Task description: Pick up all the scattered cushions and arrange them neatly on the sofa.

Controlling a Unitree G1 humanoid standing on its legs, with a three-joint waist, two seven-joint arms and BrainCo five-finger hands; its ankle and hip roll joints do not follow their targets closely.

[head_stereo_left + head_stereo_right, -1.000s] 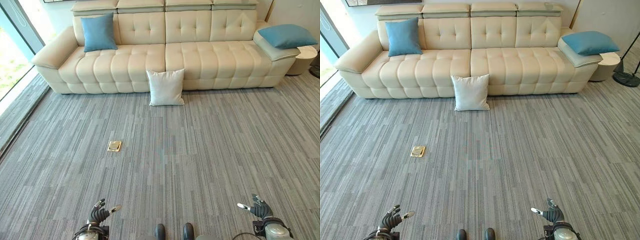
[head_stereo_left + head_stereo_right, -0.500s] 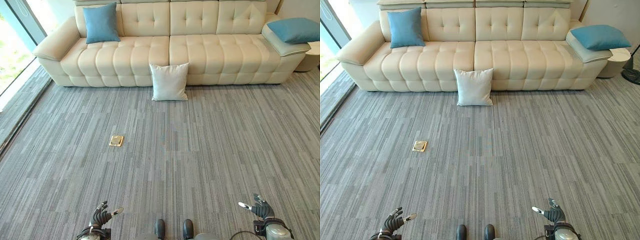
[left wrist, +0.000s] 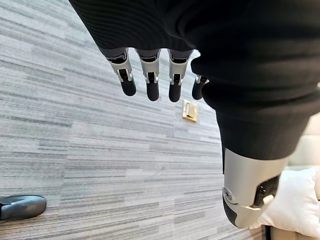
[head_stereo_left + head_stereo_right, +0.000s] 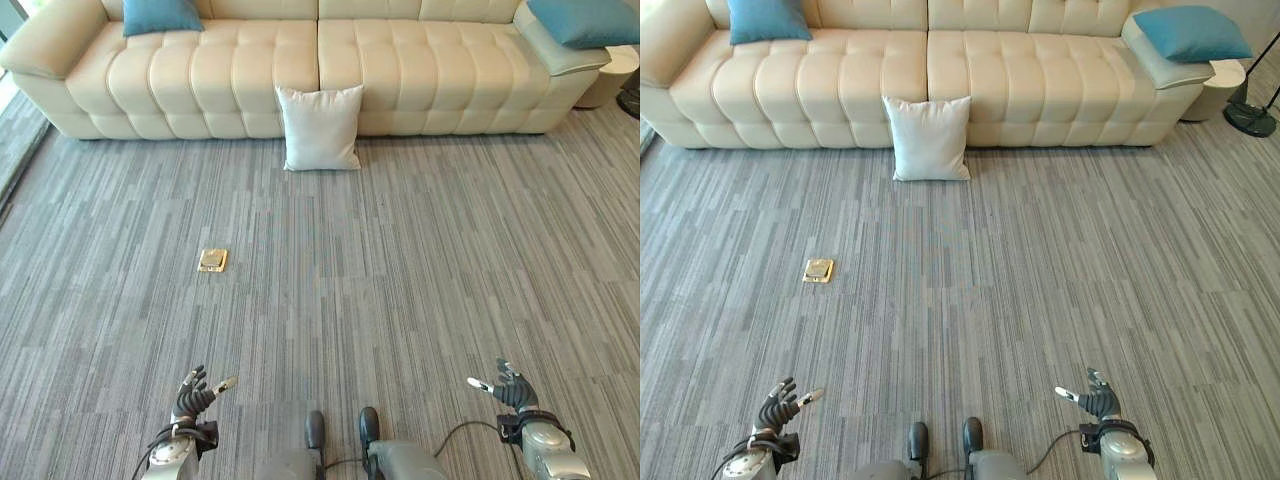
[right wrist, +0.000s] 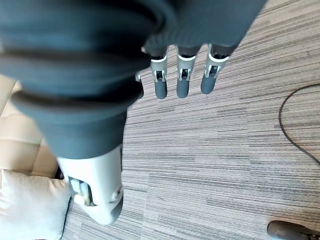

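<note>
Left robot hand [image 4: 193, 398] and right robot hand [image 4: 508, 390] are hanging low over the grey carpet [image 4: 400, 270], fingers relaxed, gripping nothing. Farther off, a brass floor plate [image 4: 212, 260]. White cushion [image 4: 319, 128] is leaning against the cream sofa [image 4: 420, 80]; two blue cushions [image 4: 160, 15] [image 4: 585, 20] are sitting on it.

Living room or lounge: long cream tufted sofa [image 4: 320, 70], grey striped carpet [image 4: 400, 270], scatter cushions.

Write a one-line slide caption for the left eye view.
White cushion stands on grey carpet against the cream sofa; both open hands, left hand and right hand, hold nothing.
</note>
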